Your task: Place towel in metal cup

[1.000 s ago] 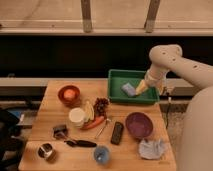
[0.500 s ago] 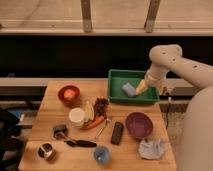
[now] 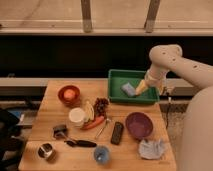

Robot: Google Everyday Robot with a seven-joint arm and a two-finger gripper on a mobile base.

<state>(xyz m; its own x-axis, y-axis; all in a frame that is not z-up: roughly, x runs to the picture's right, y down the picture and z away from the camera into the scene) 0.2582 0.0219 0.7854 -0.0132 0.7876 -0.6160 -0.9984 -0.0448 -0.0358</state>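
Your gripper [image 3: 141,87] hangs over the green tray [image 3: 131,73] at the table's [image 3: 54,91] far right, just beside a blue sponge [image 3: 128,89]; it is parted. The towel [image 3: 151,148] lies crumpled at the near right corner and the metal cup [image 3: 46,151] at the near left, well apart. Between them stand a blue cup [image 3: 101,154], a remote [image 3: 117,133] and a purple bowl [image 3: 138,124].

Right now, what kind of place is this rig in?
Probably a lab test setup: a wooden table crowded with a purple bowl, small metal cup and dark grapes. The gripper hangs over the green plastic bin.
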